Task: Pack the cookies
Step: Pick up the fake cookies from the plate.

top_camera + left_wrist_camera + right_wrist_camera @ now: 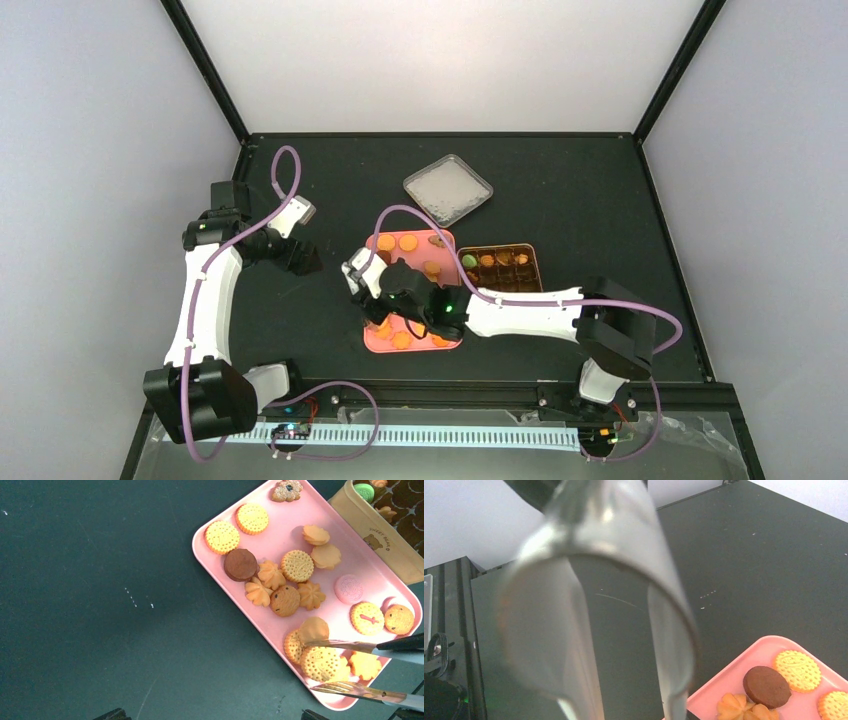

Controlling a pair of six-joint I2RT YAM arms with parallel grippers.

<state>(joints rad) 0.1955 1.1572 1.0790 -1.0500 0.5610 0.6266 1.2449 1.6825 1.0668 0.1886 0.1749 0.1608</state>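
One tongs (599, 530), clamped by right gripper (368, 283), at five o'clock on pink tray (285, 535); roughly eighteen cookies (297, 566); left gripper (302, 257) gaping, empty.

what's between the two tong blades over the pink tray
A round ridged golden cookie lies between the blades of the tongs, shown in the left wrist view.

A blurred loop of metal tongs (619, 527) filled the left and middle of the frame, very close to the lens, its two arms running downward. Behind it lay a dark table (749, 555) and a pale wall (469, 520). At lower right, the corner of a pink tray (731, 680) held cookies (767, 686): one dark brown round, two golden rounds and an orange flower shape.
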